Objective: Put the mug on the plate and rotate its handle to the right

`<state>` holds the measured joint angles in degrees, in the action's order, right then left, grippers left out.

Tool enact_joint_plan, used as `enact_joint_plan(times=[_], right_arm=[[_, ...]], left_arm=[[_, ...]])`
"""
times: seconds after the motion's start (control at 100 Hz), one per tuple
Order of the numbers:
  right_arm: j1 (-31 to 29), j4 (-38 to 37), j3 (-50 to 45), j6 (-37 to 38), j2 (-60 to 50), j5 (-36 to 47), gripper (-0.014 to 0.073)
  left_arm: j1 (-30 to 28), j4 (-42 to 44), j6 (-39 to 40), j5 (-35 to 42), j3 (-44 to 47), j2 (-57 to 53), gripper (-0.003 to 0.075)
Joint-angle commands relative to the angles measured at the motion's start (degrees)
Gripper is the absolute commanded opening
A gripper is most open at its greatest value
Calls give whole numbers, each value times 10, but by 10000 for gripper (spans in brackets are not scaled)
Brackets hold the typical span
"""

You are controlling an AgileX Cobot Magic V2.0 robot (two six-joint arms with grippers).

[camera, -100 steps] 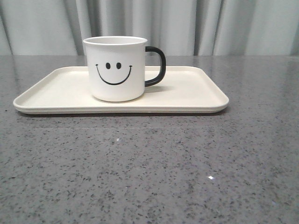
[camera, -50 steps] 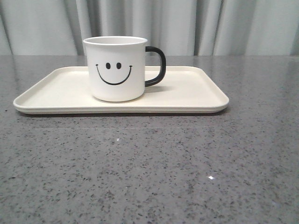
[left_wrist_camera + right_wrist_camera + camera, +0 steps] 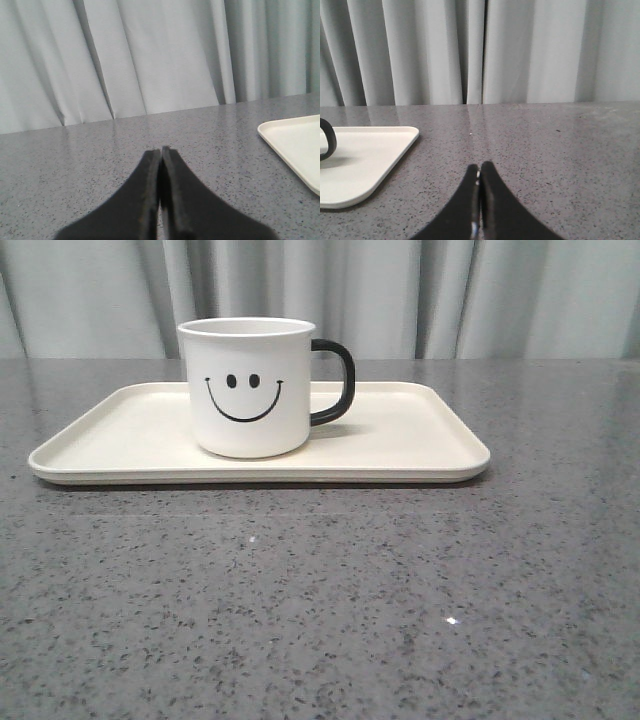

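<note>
Each pincer (image 3: 161, 200) (image 3: 479, 205) has smooth, tapering matte black fingers.

Left gripper (image 3: 160, 152) and right gripper (image 3: 479, 167), jaws pressed together

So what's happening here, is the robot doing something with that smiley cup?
Right now nothing is being handled. The mug stands upright on the plate, its smiley face toward the front camera and its handle pointing to the right. Both arms are off to the sides, away from it: the left gripper and the right gripper are each shut on nothing, over the grey table. From how things lie, the job looks done.
</note>
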<state>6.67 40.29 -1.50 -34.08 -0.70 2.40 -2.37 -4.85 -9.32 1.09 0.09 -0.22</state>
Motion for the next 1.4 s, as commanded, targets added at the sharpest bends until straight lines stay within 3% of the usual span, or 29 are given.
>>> enact_joint_plan(times=[0.0, 1.39], right_arm=[[2, 0, -1, -4, -3, 33, -60], [2, 2, -1, -4, -11, 44, -60]], left_arm=[[-2, 0, 1, 48, 4, -17, -20], [-2, 0, 1, 48, 4, -17, -20]])
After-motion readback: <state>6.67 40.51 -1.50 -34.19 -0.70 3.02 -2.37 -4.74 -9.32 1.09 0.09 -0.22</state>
